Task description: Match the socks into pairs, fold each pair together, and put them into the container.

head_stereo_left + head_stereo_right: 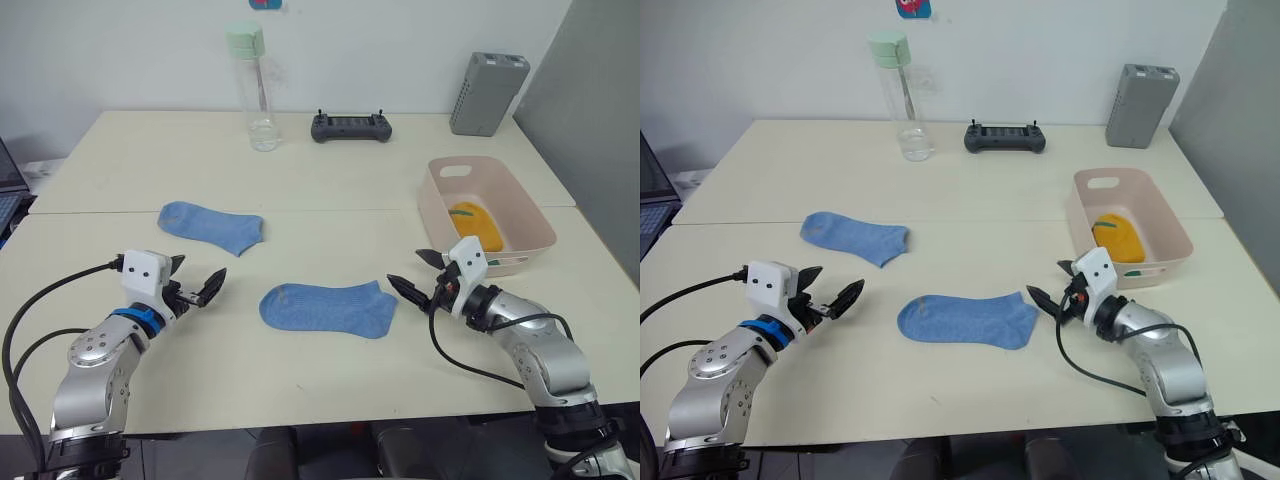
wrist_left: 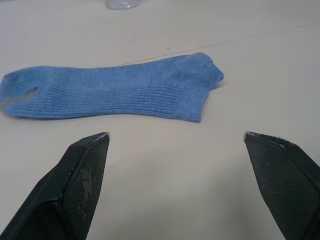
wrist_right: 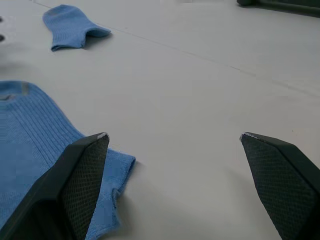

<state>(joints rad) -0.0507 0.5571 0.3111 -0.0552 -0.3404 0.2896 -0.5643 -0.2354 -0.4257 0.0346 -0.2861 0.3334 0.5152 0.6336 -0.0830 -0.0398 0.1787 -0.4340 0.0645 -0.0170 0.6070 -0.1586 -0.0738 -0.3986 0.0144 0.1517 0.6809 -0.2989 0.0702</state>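
Two light blue socks lie flat and apart on the table: one sock [image 1: 328, 307] near the front middle, the other sock [image 1: 212, 225] farther back to the left. The pale pink container [image 1: 522, 213] stands at the right with a folded mustard-yellow pair [image 1: 475, 224] inside. My left gripper [image 1: 193, 280] is open, just left of the near sock, nothing between its fingers. My right gripper [image 1: 420, 275] is open too, its tips beside that sock's cuff end [image 3: 112, 175]. In the left wrist view the far sock lies ahead of the open fingers [image 2: 82, 175].
At the back of the table stand a clear bottle [image 1: 255, 90] with a green cap, a black controller [image 1: 350, 126] and a grey upright box [image 1: 487, 92]. A seam [image 1: 300, 212] runs across the tabletop. A laptop edge [image 1: 8, 190] shows at far left.
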